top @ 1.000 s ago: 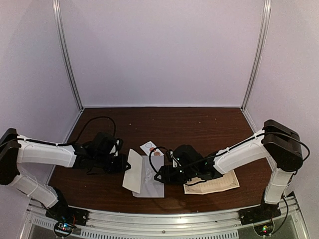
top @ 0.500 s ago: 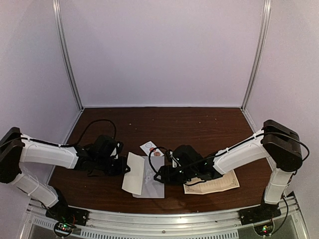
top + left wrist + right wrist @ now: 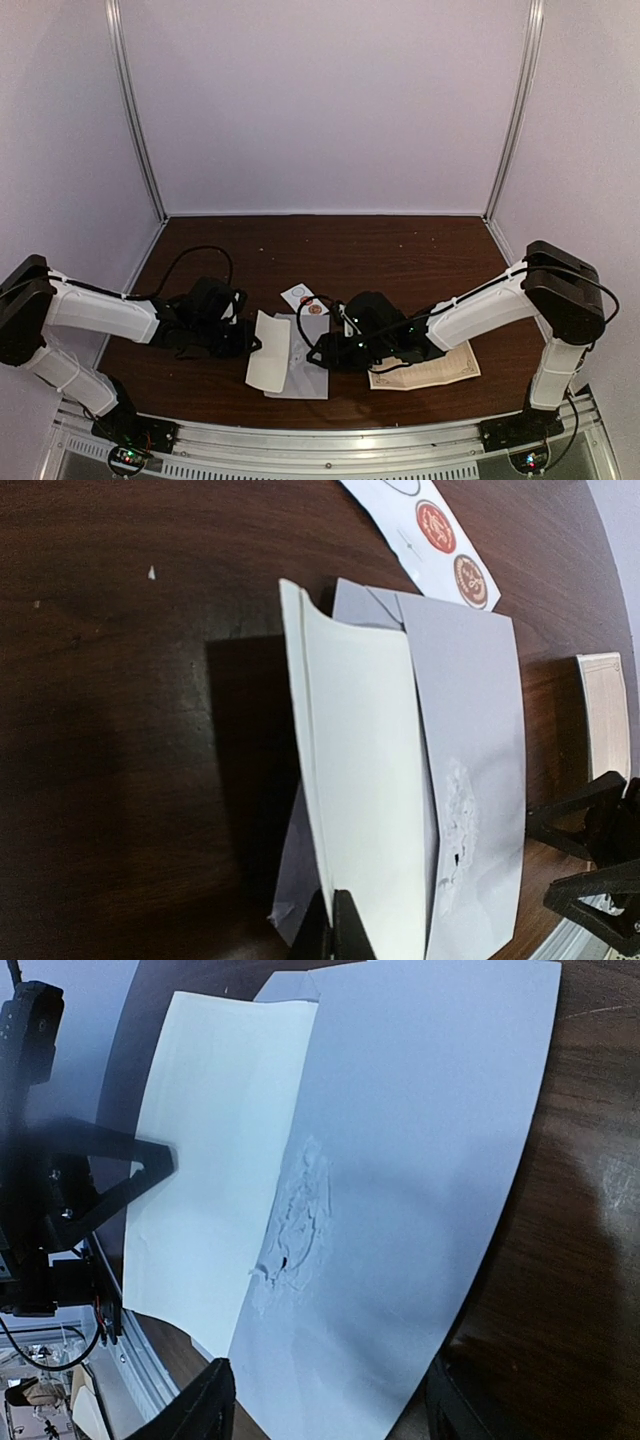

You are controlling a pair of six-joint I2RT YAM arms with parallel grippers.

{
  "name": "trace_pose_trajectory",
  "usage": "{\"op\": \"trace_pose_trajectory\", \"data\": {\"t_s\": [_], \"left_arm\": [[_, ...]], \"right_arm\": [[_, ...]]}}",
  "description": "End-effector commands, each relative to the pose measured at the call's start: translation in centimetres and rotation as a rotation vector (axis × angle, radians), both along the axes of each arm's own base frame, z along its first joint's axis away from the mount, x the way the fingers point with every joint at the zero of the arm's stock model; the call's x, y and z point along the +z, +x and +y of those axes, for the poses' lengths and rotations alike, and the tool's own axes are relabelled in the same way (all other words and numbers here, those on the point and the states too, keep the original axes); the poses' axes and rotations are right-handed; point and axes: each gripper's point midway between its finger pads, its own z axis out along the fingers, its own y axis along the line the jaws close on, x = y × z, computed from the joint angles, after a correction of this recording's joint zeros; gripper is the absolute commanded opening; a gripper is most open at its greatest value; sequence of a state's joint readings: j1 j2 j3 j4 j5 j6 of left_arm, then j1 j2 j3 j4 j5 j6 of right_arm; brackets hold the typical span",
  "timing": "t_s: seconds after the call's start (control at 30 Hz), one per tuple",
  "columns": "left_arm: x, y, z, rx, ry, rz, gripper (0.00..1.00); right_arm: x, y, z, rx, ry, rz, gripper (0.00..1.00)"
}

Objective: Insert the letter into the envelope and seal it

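While the envelope lies flat on the dark wooden desk, low and central in the overhead view, the left pincer is pressed together on the edge of a cream sheet. That sheet stands lifted along the envelope's left side; it is the letter. The right pincer is spread wide, one finger on either side of the envelope's right-hand edge at the bottom of its wrist view. A rough torn patch marks the grey paper near its middle. A white strip with round red stickers lies just beyond the envelope's far corner. Another paper, cream with a printed border, lies on the desk at lower right, partly under the right arm and apart from the envelope.
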State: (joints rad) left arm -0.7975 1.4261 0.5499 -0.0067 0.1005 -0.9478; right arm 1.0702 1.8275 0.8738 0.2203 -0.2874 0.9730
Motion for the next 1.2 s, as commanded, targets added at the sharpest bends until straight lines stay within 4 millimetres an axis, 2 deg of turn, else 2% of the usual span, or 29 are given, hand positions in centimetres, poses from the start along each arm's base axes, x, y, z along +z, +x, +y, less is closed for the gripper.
{"op": "trace_pose_trajectory", "data": {"t_s": [0.0, 1.17], "left_arm": [[-0.1, 0.2, -0.6, 0.000, -0.050, 0.002, 0.00], [-1.3, -0.4, -2.8, 0.044, -0.158, 0.062, 0.00]], "right_arm": [[-4.3, -2.0, -1.8, 0.021, -0.132, 0.091, 0.65], [-4.3, -2.0, -0.6, 0.048, -0.118, 0.099, 0.65]]}}
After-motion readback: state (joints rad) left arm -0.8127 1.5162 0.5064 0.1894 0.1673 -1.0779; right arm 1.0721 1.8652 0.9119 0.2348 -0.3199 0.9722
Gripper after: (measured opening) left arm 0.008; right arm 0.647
